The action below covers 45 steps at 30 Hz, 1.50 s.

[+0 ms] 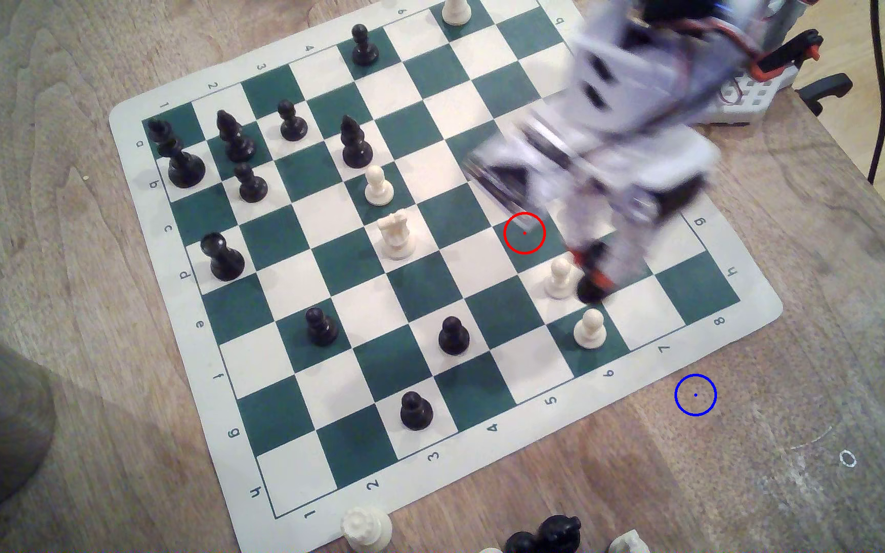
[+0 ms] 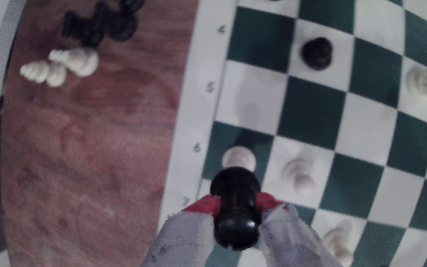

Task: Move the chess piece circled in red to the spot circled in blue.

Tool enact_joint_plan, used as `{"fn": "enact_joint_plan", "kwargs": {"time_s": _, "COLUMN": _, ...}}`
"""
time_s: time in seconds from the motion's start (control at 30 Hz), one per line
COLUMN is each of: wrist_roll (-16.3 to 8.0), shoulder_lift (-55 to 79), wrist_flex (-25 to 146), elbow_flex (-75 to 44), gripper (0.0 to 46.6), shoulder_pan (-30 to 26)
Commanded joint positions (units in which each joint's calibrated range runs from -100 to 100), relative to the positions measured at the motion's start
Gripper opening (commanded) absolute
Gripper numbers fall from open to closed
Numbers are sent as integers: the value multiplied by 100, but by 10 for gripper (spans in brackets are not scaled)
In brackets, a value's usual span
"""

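Note:
The glossy black rook [image 2: 235,205] is clamped between my gripper's [image 2: 236,206] red-tipped fingers [image 2: 204,205], base pointing away from the camera. In the exterior view my blurred gripper [image 1: 592,268] holds the rook [image 1: 589,290] over the board's right part, next to a white pawn [image 1: 559,276]. The red ring [image 1: 524,233] lies over a bare green square, up and to the exterior view's left of the rook. The blue ring with its dot [image 1: 695,394] sits on brown wood off the chess mat [image 1: 642,367], lower and further right.
A second white pawn [image 1: 589,328] stands between the rook and the mat's edge. A black pawn [image 1: 452,335] is further left. Captured pieces [image 1: 552,531] lie on the table at the front. The arm's base [image 1: 749,90] is at the back right.

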Motion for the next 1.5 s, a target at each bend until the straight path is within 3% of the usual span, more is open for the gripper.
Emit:
{"fn": "enact_joint_plan", "kwargs": {"time_s": 0.0, "wrist_roll": -29, "shoulder_lift": 449, "wrist_flex": 44, "elbow_flex": -802, "gripper": 2, "shoulder_pan": -533}}
{"fn": "enact_joint_plan", "kwargs": {"time_s": 0.4, "wrist_roll": -225, "shoulder_lift": 1875, "wrist_flex": -46, "elbow_flex": -1690, "gripper": 2, "shoulder_pan": -1308}}
{"fn": "enact_joint_plan", "kwargs": {"time_s": 0.73, "wrist_roll": -176, "shoulder_lift": 2393, "wrist_flex": -349, "elbow_flex": -2026, "gripper": 2, "shoulder_pan": -1190}}
{"fn": "enact_joint_plan", "kwargs": {"time_s": 1.47, "wrist_roll": -181, "shoulder_lift": 2877, "wrist_flex": -407, "elbow_flex": -2116, "gripper": 2, "shoulder_pan": -1480}}
